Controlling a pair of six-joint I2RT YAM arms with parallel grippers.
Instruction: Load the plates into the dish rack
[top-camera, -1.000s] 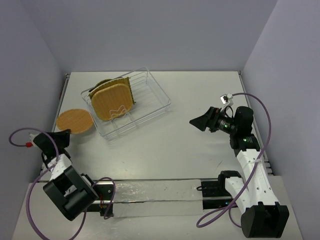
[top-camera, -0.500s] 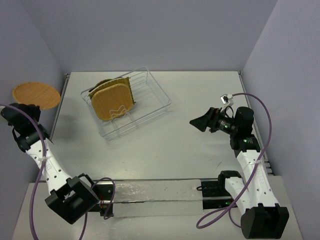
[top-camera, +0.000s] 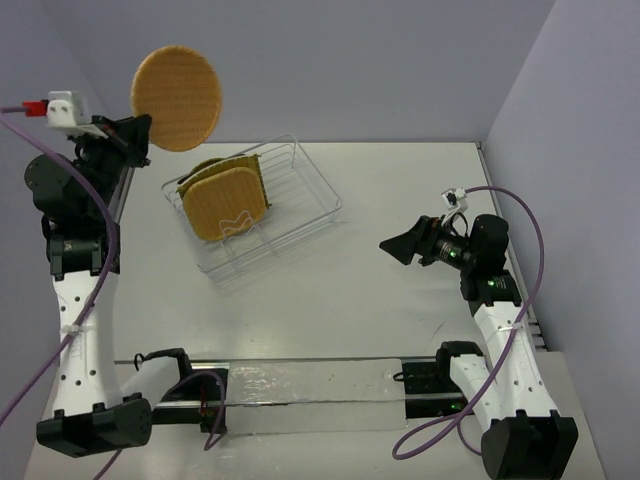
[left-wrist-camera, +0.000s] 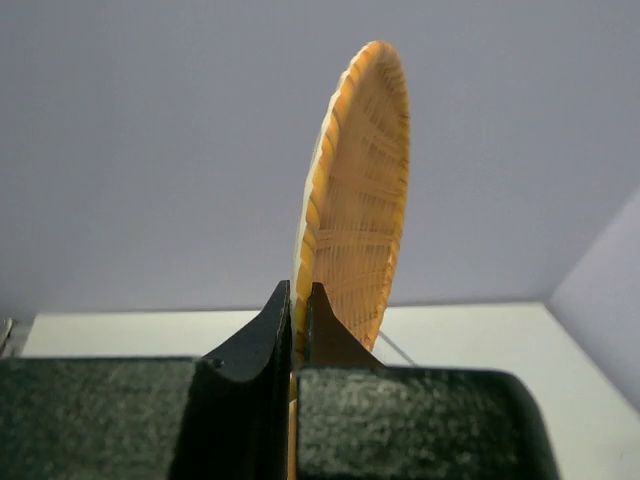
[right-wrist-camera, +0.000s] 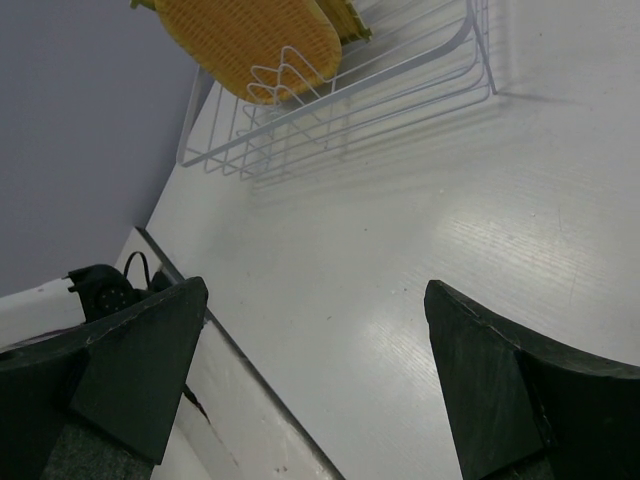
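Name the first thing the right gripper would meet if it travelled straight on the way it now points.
Probably the dish rack or the plates in it: the open right gripper points nearly level towards it. Depth is unclear; it might pass over the rack.

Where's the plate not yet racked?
Top view, upper left: round plate clamped in the left gripper, in the air beside the dish rack's left end.

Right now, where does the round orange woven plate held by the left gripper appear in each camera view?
Top external: upper left, the round orange woven plate held high in the left gripper.
Left wrist: centre, edge-on, between the fingers.
Right wrist: not in it.
Shared landmark: silver wire dish rack, top external and right wrist.
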